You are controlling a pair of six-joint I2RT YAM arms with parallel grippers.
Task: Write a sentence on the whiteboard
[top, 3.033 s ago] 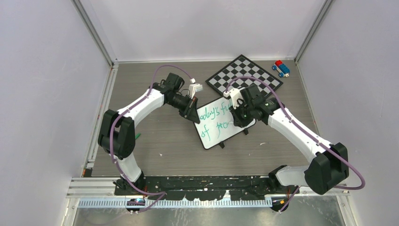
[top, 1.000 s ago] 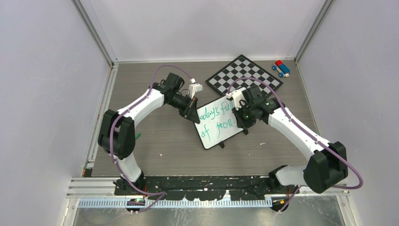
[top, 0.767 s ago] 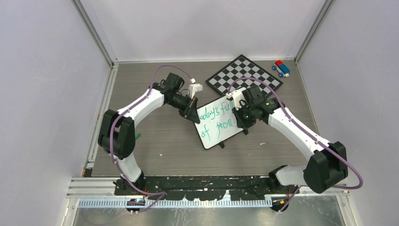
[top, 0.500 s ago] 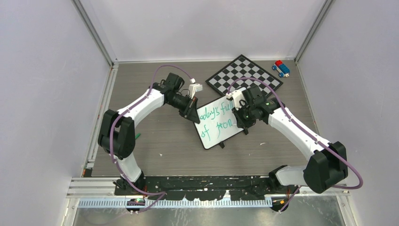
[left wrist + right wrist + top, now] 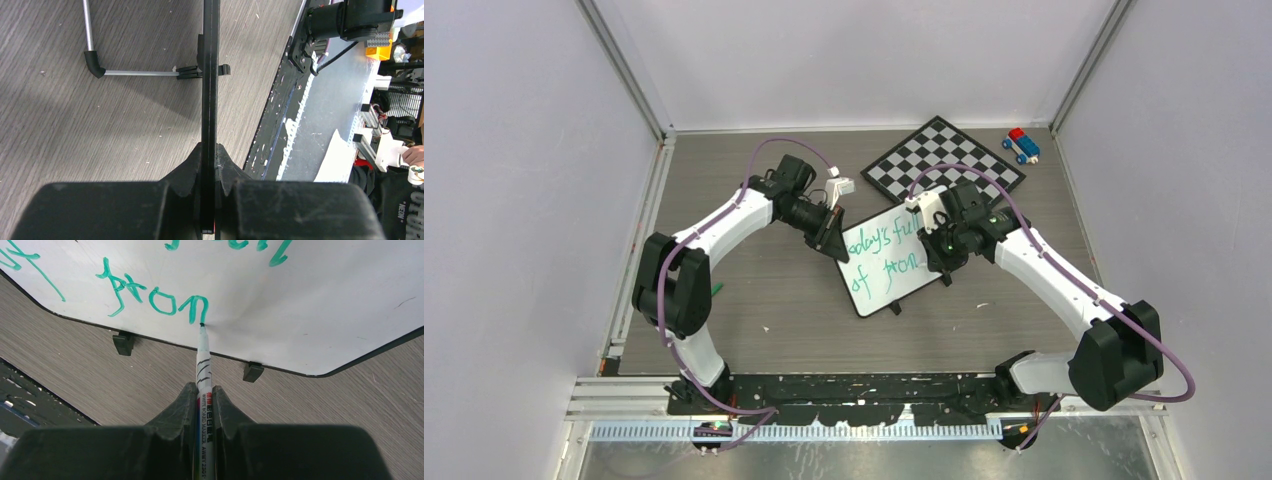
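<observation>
A small whiteboard (image 5: 876, 285) with rounded corners and a thin dark edge is seen from above near the middle of a grey wood-grain table (image 5: 764, 290), turned at an angle. 2 lines of green handwriting, the sentence (image 5: 882, 254), are written across the whiteboard; in the right wrist view the lower line ends in letters that read roughly "pron". At the whiteboard's left edge, the left gripper (image 5: 209, 167) is closed tight on the dark rim, which is seen edge-on between its 2 black fingers in the left wrist view. Over the whiteboard's right part, the right gripper (image 5: 203, 396) is clamped on a white marker (image 5: 202, 360), held upright between the fingers, and the marker's tip is touching the white surface at the foot of the last green stroke. 2 small black feet are visible under the whiteboard's near edge. A black-and-white chessboard (image 5: 944, 160) lies just behind the whiteboard, and a small red and blue toy (image 5: 1021, 145) sits well beyond the whiteboard, to the far right.
</observation>
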